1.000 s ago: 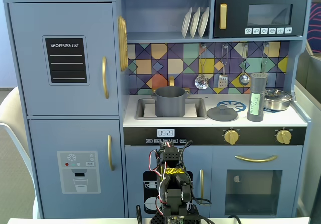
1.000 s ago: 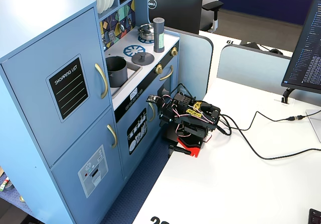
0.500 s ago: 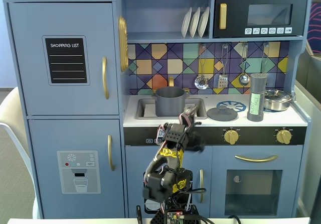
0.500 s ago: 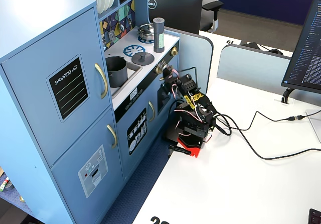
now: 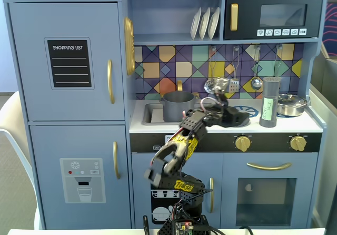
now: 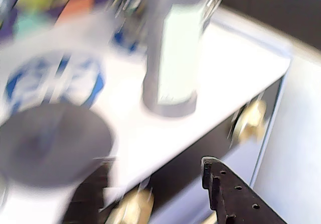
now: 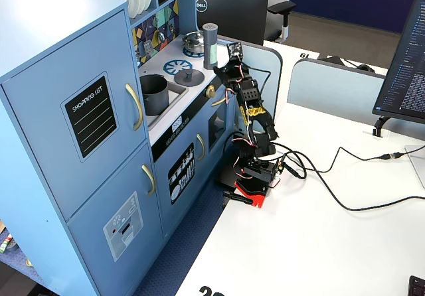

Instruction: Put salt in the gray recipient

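The salt stands upright on the white counter, right of the blue burner ring. It also shows in the side fixed view and, blurred, at the top of the wrist view. The gray recipient sits in the sink. My gripper is raised to the counter's front edge, over the flat gray lid and a little left of the salt. It is open with nothing between its fingers. It touches neither the salt nor the recipient.
A shiny steel pan stands right of the salt. Two gold knobs sit on the black panel under the counter edge. Utensils hang on the tiled back wall. Cables run across the white desk.
The arm has unfolded from a low pose in front of the oven doors. The gripper has risen to counter height and swung right toward the salt.
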You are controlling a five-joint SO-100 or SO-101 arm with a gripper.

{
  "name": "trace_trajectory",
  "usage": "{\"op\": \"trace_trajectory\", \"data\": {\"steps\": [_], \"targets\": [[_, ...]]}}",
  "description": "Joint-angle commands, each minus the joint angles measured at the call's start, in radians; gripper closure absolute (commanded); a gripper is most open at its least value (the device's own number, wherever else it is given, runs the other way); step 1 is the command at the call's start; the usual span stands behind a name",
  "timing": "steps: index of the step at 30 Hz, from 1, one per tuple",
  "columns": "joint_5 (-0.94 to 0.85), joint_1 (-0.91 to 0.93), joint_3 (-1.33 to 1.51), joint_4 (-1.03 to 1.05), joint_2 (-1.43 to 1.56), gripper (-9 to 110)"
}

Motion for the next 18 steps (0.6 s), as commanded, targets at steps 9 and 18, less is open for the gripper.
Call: {"op": "trace_trajectory", "data": {"steps": [9,18], "targets": [[0.054,0.040,-0.187,-0.443,-0.357,55],[-0.015,0.023,-0.318,-0.584,-0.586,48]]}}
